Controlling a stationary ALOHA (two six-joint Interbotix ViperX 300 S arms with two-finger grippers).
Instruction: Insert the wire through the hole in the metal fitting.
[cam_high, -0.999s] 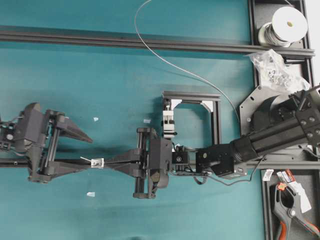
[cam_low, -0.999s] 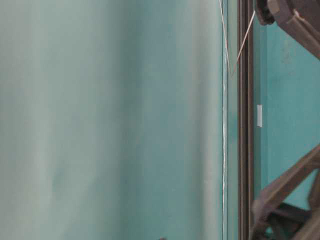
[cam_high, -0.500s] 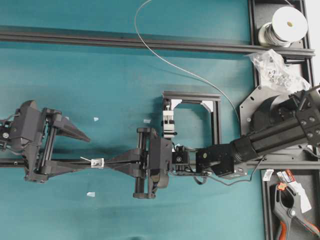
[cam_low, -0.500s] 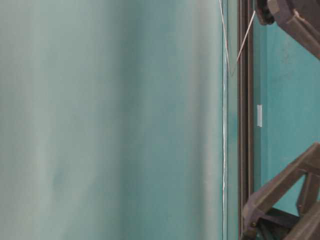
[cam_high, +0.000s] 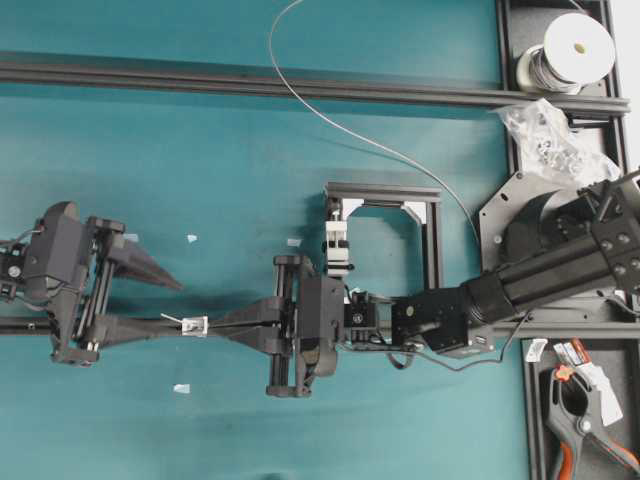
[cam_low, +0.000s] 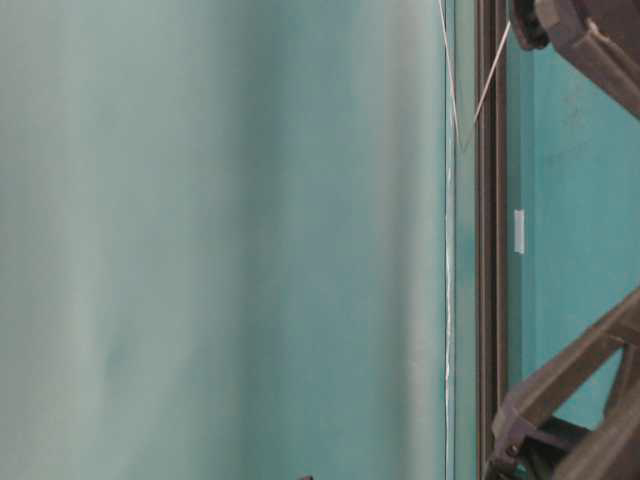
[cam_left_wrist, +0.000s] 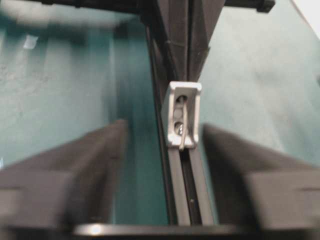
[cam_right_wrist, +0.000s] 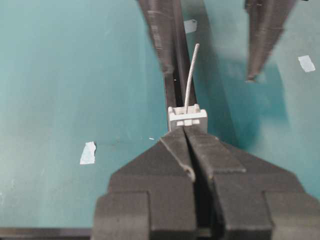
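Our right gripper (cam_right_wrist: 185, 131) pinches the metal fitting (cam_right_wrist: 187, 118), the wire (cam_right_wrist: 190, 77) poking through. Our left gripper (cam_high: 172, 305), fingers apart, flanks the tip. Closing off-centre, we could bend the wire or push it back out.

— How many arms are working over the tabletop (cam_high: 200, 150)?

— Two, each ending in one hand: the left hand (cam_high: 170, 305) and the right hand (cam_high: 215, 322).

— And the small parts?

— One metal fitting (cam_high: 196, 325), one wire (cam_high: 330, 122) and one white-topped spool (cam_high: 575, 45). I count four white tape scraps (cam_high: 191, 239) on the teal surface.

— Anything off to the side?

— One clear bag of hardware (cam_high: 550, 135), one orange-handled clamp (cam_high: 580, 420) and one white block with black bands (cam_high: 338, 248) inside one black frame (cam_high: 432, 235).
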